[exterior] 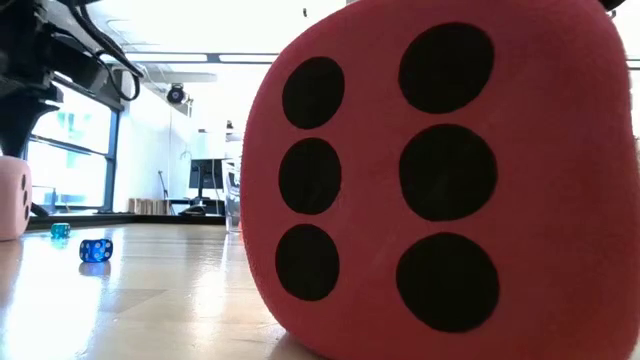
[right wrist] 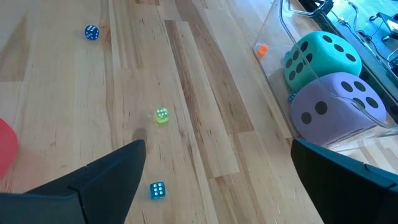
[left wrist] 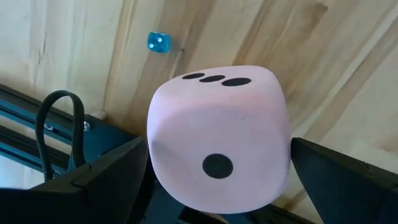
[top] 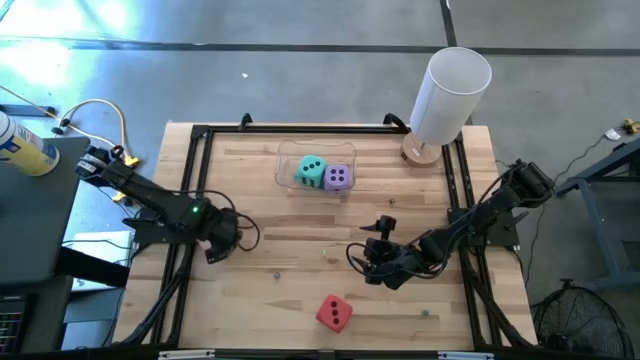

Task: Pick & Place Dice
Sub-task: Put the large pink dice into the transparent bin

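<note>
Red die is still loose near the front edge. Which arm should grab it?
Probably the right. The right gripper is open and empty, just behind the red die. The left gripper is farther off and already holds the pink die.

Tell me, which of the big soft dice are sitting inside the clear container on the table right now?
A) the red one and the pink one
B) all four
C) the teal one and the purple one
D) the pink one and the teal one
C: the high view shows the teal die and the purple die side by side inside the clear container, while the red die lies on the bare table.
</note>
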You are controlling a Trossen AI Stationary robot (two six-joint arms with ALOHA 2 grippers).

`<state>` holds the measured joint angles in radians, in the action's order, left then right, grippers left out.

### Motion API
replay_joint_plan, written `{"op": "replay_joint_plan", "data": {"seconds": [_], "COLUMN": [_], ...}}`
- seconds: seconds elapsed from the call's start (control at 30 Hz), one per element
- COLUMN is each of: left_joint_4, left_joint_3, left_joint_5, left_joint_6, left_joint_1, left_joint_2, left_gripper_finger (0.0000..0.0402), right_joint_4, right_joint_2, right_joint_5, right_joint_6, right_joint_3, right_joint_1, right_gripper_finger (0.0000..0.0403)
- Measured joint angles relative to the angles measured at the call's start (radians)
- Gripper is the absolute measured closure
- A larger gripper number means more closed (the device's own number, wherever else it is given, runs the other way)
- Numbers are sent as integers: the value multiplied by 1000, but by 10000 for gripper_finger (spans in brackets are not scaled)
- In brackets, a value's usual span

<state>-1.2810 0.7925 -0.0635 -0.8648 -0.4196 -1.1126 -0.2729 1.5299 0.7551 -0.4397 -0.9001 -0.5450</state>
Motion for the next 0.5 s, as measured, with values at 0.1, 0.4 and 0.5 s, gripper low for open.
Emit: {"op": "replay_joint_plan", "data": {"seconds": [0.1, 0.4, 0.5], "left_joint_4": [9, 153, 219], "left_joint_3": [0, -155, -183], "left_joint_5": [2, 34, -25], "left_joint_6": [1, 8, 5], "left_joint_1": [23, 61, 58], "left_joint_2": [0, 3, 2], "left_gripper_finger": [20, 20, 20], "right_joint_4": [0, 0, 0], "right_joint_2": [0, 0, 0], "right_joint_5": [0, -6, -7], "right_joint_6": [0, 0, 0], "right_joint_3": [0, 0, 0], "right_joint_1": [0, 0, 0], "right_gripper_finger": [9, 9, 9]}}
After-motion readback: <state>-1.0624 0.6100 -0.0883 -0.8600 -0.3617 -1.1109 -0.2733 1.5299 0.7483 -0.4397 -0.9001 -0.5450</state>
